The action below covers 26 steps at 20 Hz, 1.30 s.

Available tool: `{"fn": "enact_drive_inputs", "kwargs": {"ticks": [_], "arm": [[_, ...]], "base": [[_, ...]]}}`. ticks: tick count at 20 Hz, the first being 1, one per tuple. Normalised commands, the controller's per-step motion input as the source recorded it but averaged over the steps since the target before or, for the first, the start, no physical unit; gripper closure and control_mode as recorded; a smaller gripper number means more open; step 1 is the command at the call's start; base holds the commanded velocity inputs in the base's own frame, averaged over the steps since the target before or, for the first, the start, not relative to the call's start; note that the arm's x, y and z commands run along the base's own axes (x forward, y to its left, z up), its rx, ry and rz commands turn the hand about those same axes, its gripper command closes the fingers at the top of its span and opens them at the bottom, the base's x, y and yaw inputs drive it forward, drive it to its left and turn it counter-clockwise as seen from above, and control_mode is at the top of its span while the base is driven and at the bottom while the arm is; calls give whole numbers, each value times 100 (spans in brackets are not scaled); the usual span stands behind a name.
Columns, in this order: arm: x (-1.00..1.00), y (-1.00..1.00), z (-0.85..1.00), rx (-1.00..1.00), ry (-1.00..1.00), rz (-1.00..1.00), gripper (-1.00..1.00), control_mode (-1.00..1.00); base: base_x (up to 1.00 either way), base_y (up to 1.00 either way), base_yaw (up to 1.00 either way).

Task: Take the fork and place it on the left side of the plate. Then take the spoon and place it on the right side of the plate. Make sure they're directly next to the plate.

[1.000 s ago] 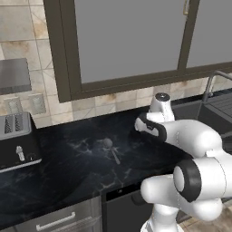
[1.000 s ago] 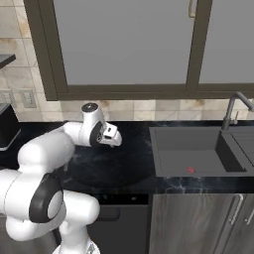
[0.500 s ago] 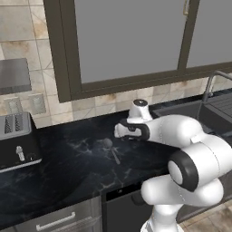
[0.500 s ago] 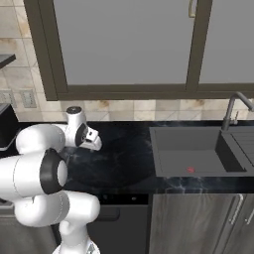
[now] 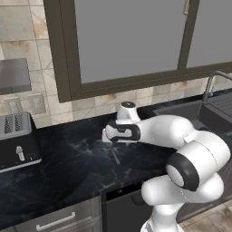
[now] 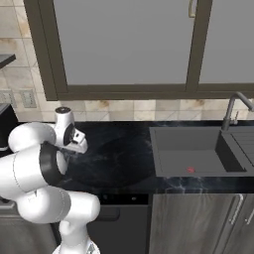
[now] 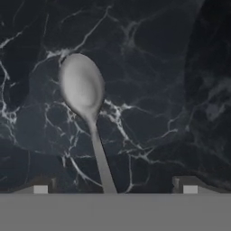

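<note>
The spoon [image 7: 82, 85] lies flat on the black marble counter, a grey oval bowl with a thin handle. In the hand view that handle runs down between the two fingertips of my gripper [image 7: 115, 187], which is open and holds nothing. From the left base view my gripper [image 5: 112, 141] hangs low over the counter, with the spoon's handle [image 5: 116, 157] sticking out below it. The plate [image 6: 124, 168] looks dark here, a round shallow disc just right of my gripper [image 6: 79, 147]. Its curved rim [image 7: 212, 58] edges the hand view. The fork is out of view.
A black toaster [image 5: 16, 141] stands on the counter at the far left. A sink [image 6: 191, 155] with a tall faucet [image 6: 233, 106] is set into the counter on the right. The tiled wall and wall cabinets run along the back.
The arm has swung left across the counter and lowered over the spoon. The jaws have stayed open.
</note>
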Motion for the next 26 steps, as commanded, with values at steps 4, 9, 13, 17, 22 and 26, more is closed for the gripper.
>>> {"fn": "enact_drive_inputs", "kwargs": {"ticks": [4,9,13,17,22,26], "arm": [[0,41,-14,0,10,0,-100,-100],[2,6,-30,-2,7,3,-100,-100],[0,0,-18,-3,5,4,-100,-100],[0,0,-19,-5,0,3,-100,-100],[0,0,-18,-7,0,3,-100,-100],[14,0,-21,-7,0,4,-100,-100]], "base": [[0,0,0],[0,0,0],[0,0,0],[0,0,0],[0,0,0],[0,0,0]]}}
